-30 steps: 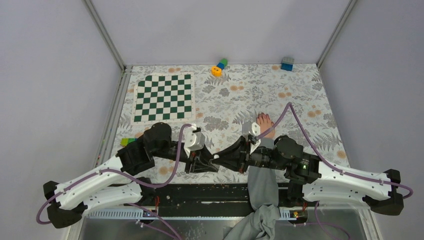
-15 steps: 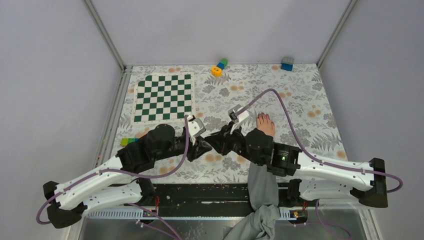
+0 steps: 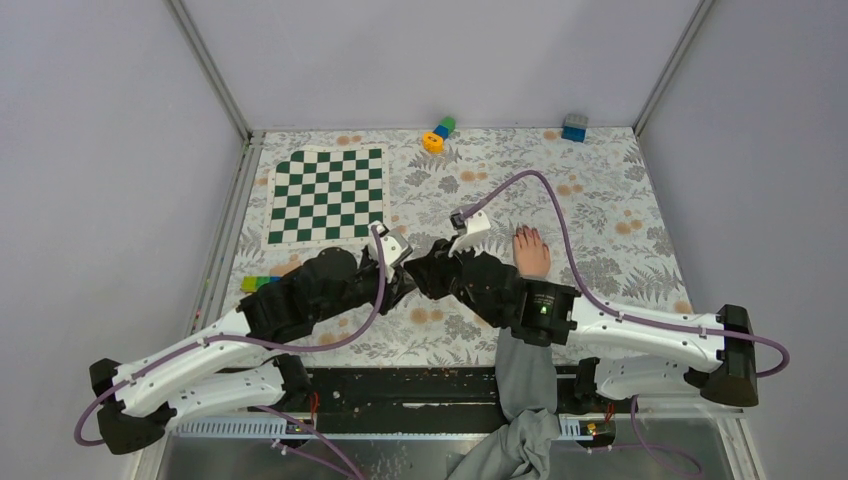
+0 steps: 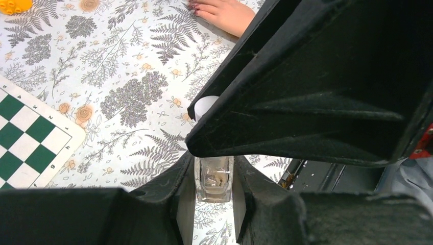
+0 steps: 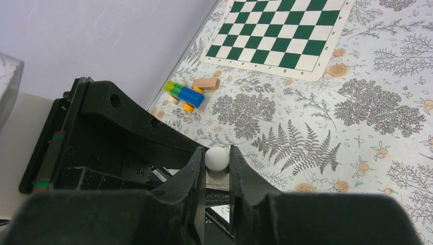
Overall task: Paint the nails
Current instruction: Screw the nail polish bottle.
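Note:
A bare hand (image 3: 530,251) with a grey sleeve (image 3: 525,372) lies flat on the floral cloth, right of centre. Its dark-reddish nails (image 4: 196,6) show at the top of the left wrist view. My left gripper (image 3: 403,270) is shut on a small clear glass bottle (image 4: 214,179), as its own view (image 4: 213,168) shows. My right gripper (image 3: 434,268) meets it tip to tip, left of the hand. It is shut on the bottle's round white cap (image 5: 216,157), seen in its own view (image 5: 217,162). The cap also shows in the left wrist view (image 4: 205,106).
A green-and-white chessboard (image 3: 328,195) lies at the far left. A yellow, blue and green toy (image 3: 437,134) and a blue block (image 3: 574,127) sit at the far edge. Coloured bricks (image 5: 185,94) lie by the left wall, near the left arm.
Both grippers have moved together away from the near edge towards the table's middle. The right arm has moved towards the far edge, and the hand is still in view.

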Robot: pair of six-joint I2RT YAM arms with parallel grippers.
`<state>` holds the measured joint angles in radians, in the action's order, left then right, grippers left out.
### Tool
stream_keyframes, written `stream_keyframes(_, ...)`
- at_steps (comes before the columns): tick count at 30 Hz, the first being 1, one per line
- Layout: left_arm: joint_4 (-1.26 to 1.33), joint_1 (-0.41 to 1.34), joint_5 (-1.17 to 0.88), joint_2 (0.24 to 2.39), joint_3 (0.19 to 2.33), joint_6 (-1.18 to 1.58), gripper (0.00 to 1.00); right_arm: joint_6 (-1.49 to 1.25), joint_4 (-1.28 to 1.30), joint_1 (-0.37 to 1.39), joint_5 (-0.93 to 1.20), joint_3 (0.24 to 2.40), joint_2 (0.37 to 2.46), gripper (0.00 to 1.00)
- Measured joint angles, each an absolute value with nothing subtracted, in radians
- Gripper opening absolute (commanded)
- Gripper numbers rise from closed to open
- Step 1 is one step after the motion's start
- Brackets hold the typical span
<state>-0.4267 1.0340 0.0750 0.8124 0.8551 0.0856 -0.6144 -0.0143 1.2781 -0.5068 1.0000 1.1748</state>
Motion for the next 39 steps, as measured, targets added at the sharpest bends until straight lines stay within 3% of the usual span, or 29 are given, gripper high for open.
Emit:
stream_keyframes(4, -0.409, 1.034, 0.047, 0.810, 0.854, 0.079, 0.00, -0.589, -0.054, 1.279, -0.501, 0.962, 1.139, 0.41)
stream_keyframes(11, -0.293, 1.032, -0.073, 0.780, 0.850, 0.066, 0.00, -0.526, -0.089, 1.295, -0.475, 0.856, 0.948, 0.60)
stream_keyframes(18, -0.230, 1.032, -0.232, 0.743, 0.848, 0.047, 0.00, -0.374, -0.178, 1.296, -0.398, 0.710, 0.690, 0.65)
stream_keyframes(23, -0.187, 1.032, -0.428, 0.733, 0.840, 0.041, 0.00, -0.243, -0.240, 1.296, -0.156, 0.683, 0.606, 0.70)
stream_keyframes(30, -0.120, 1.032, -0.685, 0.748, 0.840, 0.062, 0.00, -0.175, -0.387, 1.296, 0.129, 0.664, 0.601, 0.73)
stream_keyframes(39, -0.049, 1.032, -0.870, 0.781, 0.840, 0.121, 0.00, -0.152, -0.442, 1.296, 0.350, 0.722, 0.757, 0.72)
